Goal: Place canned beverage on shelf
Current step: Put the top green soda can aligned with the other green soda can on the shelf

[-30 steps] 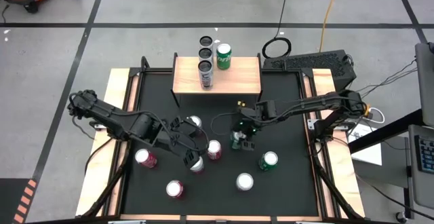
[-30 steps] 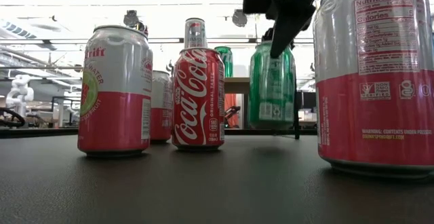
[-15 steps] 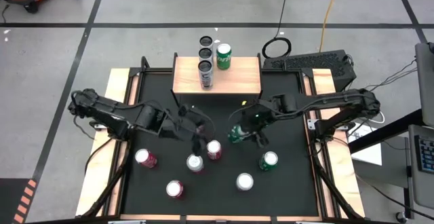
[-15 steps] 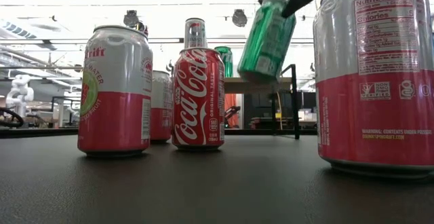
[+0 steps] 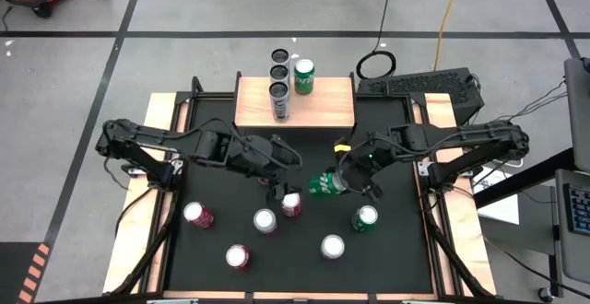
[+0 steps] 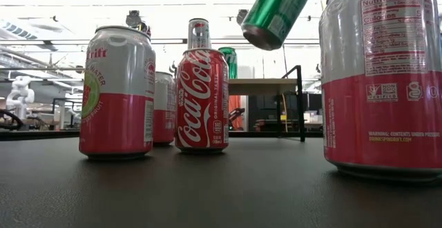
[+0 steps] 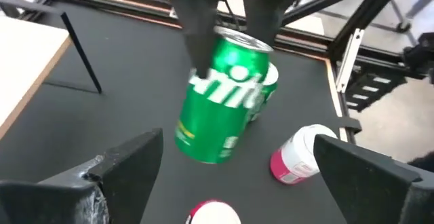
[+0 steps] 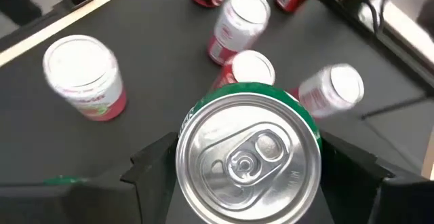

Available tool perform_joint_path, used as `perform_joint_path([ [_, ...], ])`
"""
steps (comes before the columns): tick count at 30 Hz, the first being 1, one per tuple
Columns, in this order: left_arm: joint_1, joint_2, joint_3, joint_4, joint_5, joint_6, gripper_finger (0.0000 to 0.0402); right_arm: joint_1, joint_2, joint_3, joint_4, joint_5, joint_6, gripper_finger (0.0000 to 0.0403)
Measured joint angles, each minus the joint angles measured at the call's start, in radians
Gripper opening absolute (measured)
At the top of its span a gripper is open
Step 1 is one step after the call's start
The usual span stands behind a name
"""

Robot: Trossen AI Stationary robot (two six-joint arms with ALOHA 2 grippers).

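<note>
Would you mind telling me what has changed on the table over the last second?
The right gripper, shut on the green can, has lifted it off the mat and tipped it; it now hangs tilted in the air. The left gripper, open and empty, has swung toward the table's middle, near the Coca-Cola can. The shelf, its four cans and the other standing cans have not moved.

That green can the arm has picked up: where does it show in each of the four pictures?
High view: green can mid-table, tilted, in the right gripper.
Low view: top centre-right, tilted in the air.
Left wrist view: centre.
Right wrist view: bottom centre, lid toward the camera.
Shared landmark: Coca-Cola can.
</note>
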Motion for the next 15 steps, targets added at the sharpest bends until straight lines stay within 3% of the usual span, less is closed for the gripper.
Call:
perform_joint_path([
  [9,0.077,0.042,0.002,0.038,0.310,-0.069,0.0384,0.054,0.001,0.000,0.014,0.005,-0.184,0.0269],
  [15,0.079,0.098,0.000,0.082,0.312,-0.003,0.0384,0.060,0.001,0.000,0.029,0.007,-0.204,0.0269],
])
